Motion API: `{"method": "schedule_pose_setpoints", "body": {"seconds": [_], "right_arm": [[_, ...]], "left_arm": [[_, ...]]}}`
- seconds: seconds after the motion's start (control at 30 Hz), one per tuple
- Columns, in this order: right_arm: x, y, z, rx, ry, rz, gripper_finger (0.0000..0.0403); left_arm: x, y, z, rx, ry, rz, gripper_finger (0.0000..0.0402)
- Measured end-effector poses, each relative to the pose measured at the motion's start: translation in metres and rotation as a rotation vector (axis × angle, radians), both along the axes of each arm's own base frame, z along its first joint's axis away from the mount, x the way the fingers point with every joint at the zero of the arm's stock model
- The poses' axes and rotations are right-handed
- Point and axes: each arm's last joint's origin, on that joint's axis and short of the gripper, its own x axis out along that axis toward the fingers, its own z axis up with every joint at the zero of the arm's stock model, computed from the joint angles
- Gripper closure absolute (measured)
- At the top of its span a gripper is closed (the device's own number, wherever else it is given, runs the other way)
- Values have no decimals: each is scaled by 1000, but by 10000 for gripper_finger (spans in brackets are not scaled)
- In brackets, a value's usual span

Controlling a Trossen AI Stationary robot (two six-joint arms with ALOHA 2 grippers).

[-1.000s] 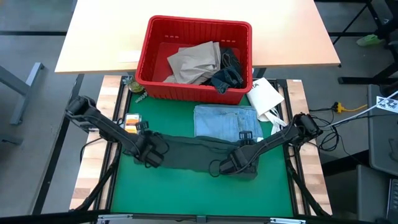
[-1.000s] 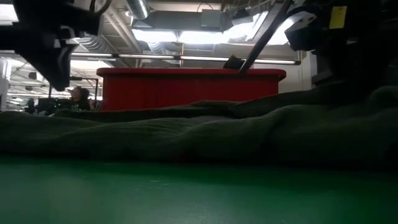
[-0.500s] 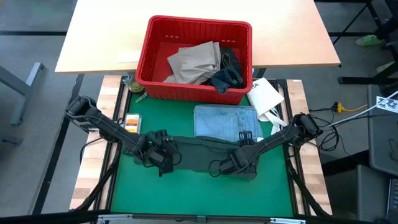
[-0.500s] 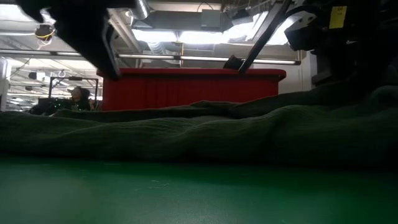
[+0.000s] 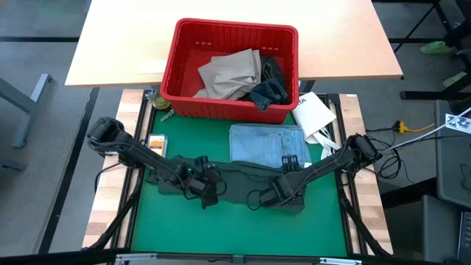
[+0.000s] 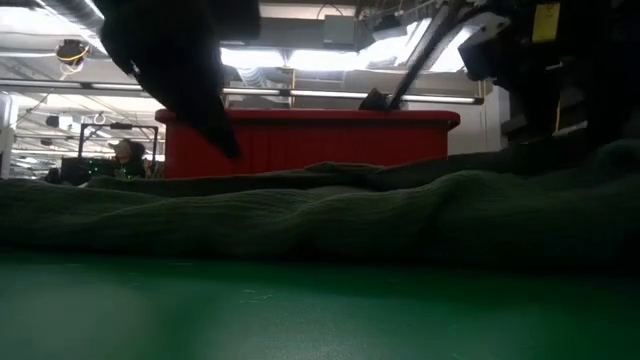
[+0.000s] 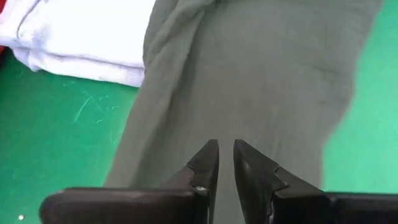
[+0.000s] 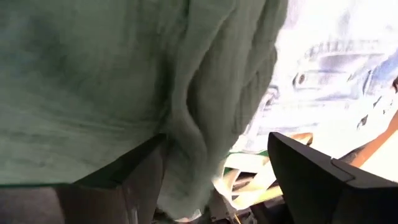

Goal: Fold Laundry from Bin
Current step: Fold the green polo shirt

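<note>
Where the dark green garment [image 5: 235,182] lies, it spreads as a low band across the middle of the green mat [image 5: 221,232], in the lower centre of the high view, just below the folded light blue garment [image 5: 266,141]. Above both, in the upper centre, the red bin [image 5: 229,68] stands with tan khaki trousers [image 5: 232,72] and dark blue denim jeans [image 5: 270,88] heaped inside.

From the low view the green garment [image 6: 320,215] is only a rumpled ridge across the frame, with the bin's red wall [image 6: 310,142] behind it; the bin's contents are hidden there (only the overhead camera sees into it).

On the garment's left part the left gripper [image 5: 207,189] sits directly over the cloth. Its wrist view shows what the overhead cannot: the left gripper [image 7: 226,163] has its two fingers drawn nearly together, a thin slit between them, with the green cloth [image 7: 261,81] spread beyond the tips and nothing visibly pinched.

At the garment's right end the right gripper [image 5: 263,196] rests low on the cloth. In its wrist view the right gripper [image 8: 217,174] stands spread wide, a thick fold of the green fabric [image 8: 211,124] hanging between its fingers [image 8: 317,171]; whether it bears on the fold I cannot tell.

A white packet [image 5: 313,114] lies right of the bin.
</note>
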Motion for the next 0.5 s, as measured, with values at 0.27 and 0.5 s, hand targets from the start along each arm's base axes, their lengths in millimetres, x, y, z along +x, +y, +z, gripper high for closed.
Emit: {"method": "schedule_pose_setpoints", "body": {"seconds": [0.27, 0.5], "right_arm": [[10, 3, 19, -4, -79, 91, 123], [22, 8, 37, 33, -216, 86, 123]], "left_arm": [[17, 26, -13, 95, -9, 91, 376], [24, 58, -13, 117, 12, 157, 378]]}}
